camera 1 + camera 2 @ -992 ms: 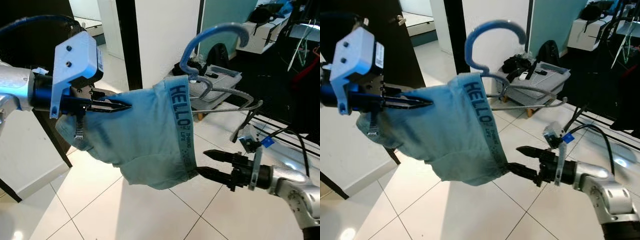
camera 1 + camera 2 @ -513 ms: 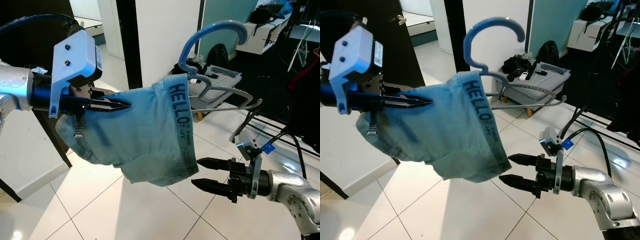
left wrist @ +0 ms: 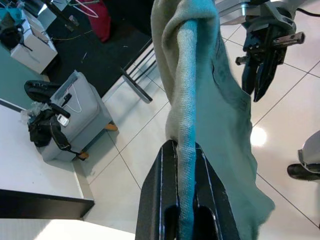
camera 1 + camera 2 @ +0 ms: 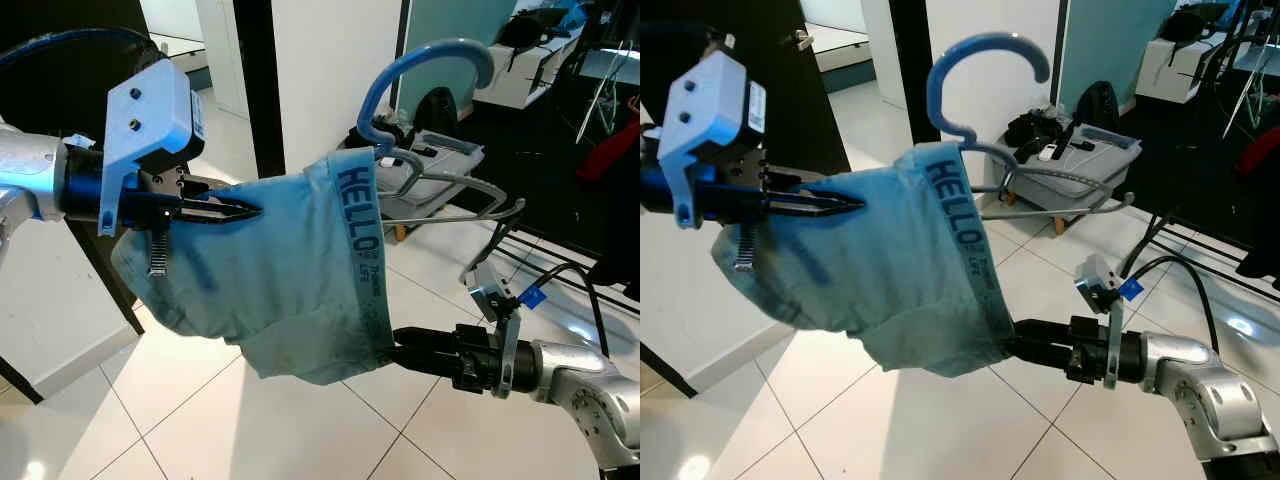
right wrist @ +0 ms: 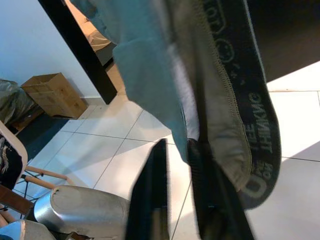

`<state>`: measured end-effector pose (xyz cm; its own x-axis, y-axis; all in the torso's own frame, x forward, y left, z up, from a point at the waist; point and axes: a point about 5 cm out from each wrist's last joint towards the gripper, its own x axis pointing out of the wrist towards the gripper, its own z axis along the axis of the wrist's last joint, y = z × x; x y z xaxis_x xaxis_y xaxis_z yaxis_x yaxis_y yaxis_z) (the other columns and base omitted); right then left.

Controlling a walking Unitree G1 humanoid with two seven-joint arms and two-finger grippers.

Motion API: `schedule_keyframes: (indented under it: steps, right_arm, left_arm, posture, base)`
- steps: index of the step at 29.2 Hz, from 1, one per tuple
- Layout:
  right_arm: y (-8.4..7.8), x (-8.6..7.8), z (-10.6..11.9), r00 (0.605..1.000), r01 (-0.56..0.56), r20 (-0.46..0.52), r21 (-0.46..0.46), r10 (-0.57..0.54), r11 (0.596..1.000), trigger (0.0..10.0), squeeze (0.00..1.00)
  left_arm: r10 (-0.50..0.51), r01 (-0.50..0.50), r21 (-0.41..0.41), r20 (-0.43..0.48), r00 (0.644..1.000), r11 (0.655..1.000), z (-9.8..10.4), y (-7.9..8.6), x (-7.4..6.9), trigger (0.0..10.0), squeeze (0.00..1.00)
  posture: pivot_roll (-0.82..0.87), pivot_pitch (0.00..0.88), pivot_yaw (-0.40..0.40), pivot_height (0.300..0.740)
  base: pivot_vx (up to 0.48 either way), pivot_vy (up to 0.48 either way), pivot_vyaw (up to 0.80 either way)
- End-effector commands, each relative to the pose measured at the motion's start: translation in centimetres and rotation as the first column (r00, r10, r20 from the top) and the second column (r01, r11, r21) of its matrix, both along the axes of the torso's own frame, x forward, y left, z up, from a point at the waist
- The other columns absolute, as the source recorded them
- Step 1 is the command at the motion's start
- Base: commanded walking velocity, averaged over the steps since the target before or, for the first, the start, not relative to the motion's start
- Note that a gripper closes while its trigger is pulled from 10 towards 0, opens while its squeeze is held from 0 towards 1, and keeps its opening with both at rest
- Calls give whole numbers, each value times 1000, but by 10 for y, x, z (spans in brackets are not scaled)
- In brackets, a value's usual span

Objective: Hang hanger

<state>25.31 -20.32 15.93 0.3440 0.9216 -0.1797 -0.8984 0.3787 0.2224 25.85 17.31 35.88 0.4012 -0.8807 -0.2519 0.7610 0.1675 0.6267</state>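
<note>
Now the right gripper [image 4: 395, 350] has closed on the shorts.
It was open half a second ago; now it pinches the low waistband of the blue shorts [image 4: 280, 270]. The left gripper [image 4: 245, 211] still pinches their far-left edge, with the blue hanger [image 4: 430, 70] hooked on top, held up, not hung yet.

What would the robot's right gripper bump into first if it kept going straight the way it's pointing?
Probably the light blue underwear. The right gripper points toward the robot's left and its fingertips are already at the garment's lower waistband corner, so cloth comes first. Depth is hard to judge.
</note>
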Motion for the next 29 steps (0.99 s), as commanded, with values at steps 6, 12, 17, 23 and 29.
schedule_keyframes:
  steps: [6,12,17,23,29]
  right_arm:
    - [2,-3,0,1000,-18,6,-11,18,1000,0,0]
    - [1,-5,-2,1000,-24,-3,-14,24,1000,0,0]
    - [1,-2,-5,1000,7,3,-49,-7,999,10000,0]
    - [2,2,-7,999,14,37,-81,-11,997,10000,859]
    - [3,3,-7,999,15,53,-95,-10,995,10000,0]
  left_arm:
    - [43,-42,-20,48,998,999,15,8,1,10000,0]
    - [50,-48,-29,59,997,998,19,9,2,10000,0]
    - [41,-39,-37,58,998,999,19,7,1,10000,0]
    - [30,-28,-35,61,998,999,20,6,0,10000,0]
    - [24,-22,-37,64,998,999,22,6,-1,10000,0]
  posture:
    - [-27,0,46,740]
    - [-25,0,46,740]
    - [-26,0,45,740]
    - [-19,0,43,740]
    - [-17,0,41,740]
  base:
    - [0,0,0]
    - [0,0,0]
    - [0,0,0]
    - [0,0,0]
    - [0,0,0]
